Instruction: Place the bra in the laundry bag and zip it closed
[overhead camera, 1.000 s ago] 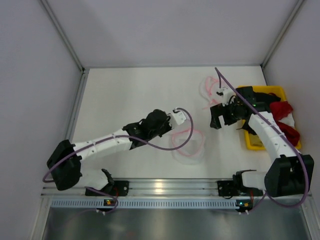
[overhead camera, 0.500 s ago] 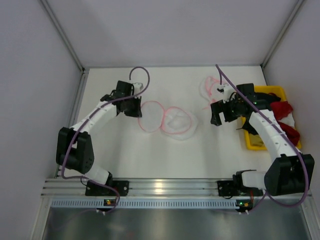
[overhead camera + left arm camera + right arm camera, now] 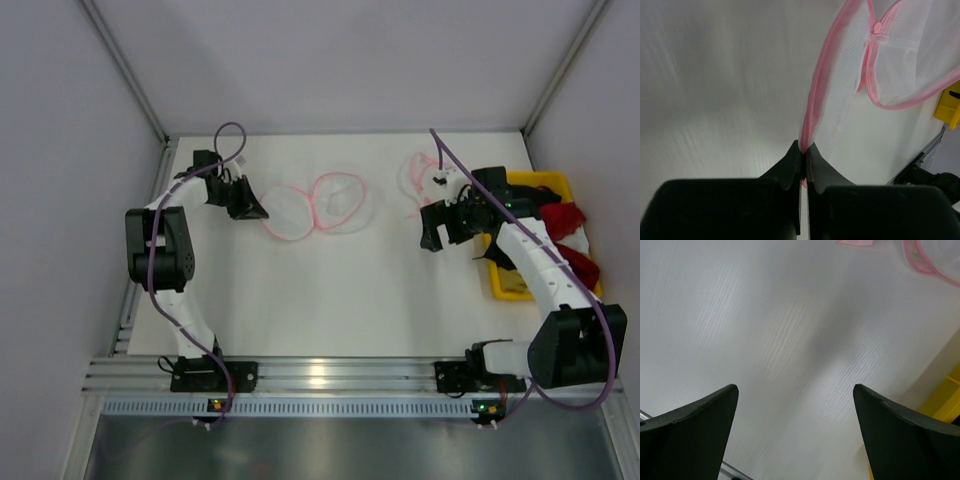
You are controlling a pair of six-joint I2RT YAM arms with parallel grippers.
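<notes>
The left hand (image 3: 804,150) is clamped shut on the pink zip trim (image 3: 812,107) of the laundry bag (image 3: 845,95). Only the very tips hold it, pinching a thin strip of rim. From that pinch the bag lies limp across the counter (image 3: 300,300), flopped open into two pink-edged rounds toward the middle, with the left arm stretched out to the far left corner.

The first hazard is that grip. With so little trim between the tips, any tug could pull it free, or drag the whole bag along instead of holding the mouth open. The mesh is soft, so the opening may fold over itself and leave nowhere to push fabric in.

The right hand (image 3: 440,226) hangs with its fingers spread wide and nothing between them, over bare counter just beside the yellow bin (image 3: 545,182). The bra (image 3: 492,258) appears to be the dark shape at the bin's near-left edge, partly hidden under the right arm — well apart from the held bag. The red garments (image 3: 572,222) lie in the same bin, so a careless grab could lift one of those along with it, or instead of it.

A second laundry bag (image 3: 418,172) lies near the right hand — a sweep toward the open bag could snag it.
</notes>
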